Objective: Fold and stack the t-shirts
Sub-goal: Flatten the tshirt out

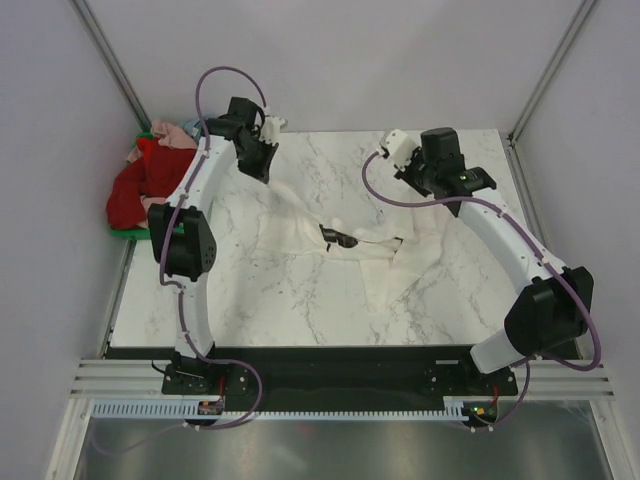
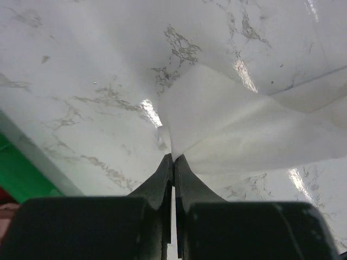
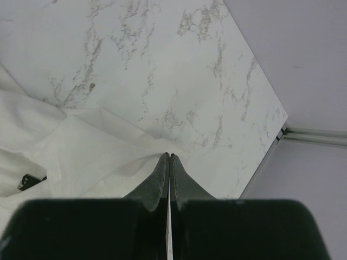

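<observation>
A: What is the surface?
B: A white marbled table [image 1: 300, 300], with grey walls [image 1: 400, 60] on 3 sides.
A: Counts?
B: 2 arms and 2 tools. 1 cream-white t-shirt [image 1: 300, 235] lies spread mid-table, black print [image 1: 338, 238] up. A red t-shirt [image 1: 135, 195] and a pink t-shirt [image 1: 172, 133] are heaped in 1 green crate [image 1: 125, 233] on the table's far left corner.
A: The tools?
B: The left tool [image 2: 173, 157] is clenched on the cream shirt's far left corner, the right tool [image 3: 169, 156] on its far right edge.
A: Room?
B: Bare marble lies behind and in front of the shirt; the table's right edge is near the right tool.
</observation>
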### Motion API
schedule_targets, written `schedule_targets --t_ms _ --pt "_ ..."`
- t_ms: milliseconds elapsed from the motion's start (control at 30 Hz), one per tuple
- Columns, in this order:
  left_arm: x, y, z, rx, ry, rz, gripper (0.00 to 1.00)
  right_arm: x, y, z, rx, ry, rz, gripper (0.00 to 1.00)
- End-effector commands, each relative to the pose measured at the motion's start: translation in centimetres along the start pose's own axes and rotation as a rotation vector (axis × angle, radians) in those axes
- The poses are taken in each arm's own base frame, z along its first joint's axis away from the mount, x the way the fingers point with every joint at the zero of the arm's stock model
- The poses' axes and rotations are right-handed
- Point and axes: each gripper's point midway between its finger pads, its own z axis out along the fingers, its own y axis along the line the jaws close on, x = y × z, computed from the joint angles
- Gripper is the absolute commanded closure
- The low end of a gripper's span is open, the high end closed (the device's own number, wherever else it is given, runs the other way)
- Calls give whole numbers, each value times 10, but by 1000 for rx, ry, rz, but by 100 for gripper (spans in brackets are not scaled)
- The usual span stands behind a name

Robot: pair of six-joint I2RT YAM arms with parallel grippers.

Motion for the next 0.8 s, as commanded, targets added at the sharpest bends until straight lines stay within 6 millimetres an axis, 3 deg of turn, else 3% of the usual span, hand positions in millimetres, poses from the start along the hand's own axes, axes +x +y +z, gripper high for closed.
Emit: schedule_targets --t_ms 0,33,67,200,433,600,767 --pt "-33 5 -85 -122 -152 81 98 -16 -48 0 159 -96 148 100" --pt "-33 7 -94 -148 -157 83 98 -18 -66 -4 200 -118 207 100" --pt "-34 4 -114 -167 -184 91 98 -19 -72 -4 212 -124 231 100" --pt "-23 16 -154 -304 -196 57 98 -32 -110 -22 262 -205 319 100" --pt "-28 9 -212 -359 -295 74 98 -58 -131 -69 299 -280 257 100" --pt "-36 -7 -258 -349 -422 90 98 -68 -136 -125 344 -330 312 100" --pt "-38 -34 -323 -330 -601 119 98 -65 -141 -182 414 -321 315 100"
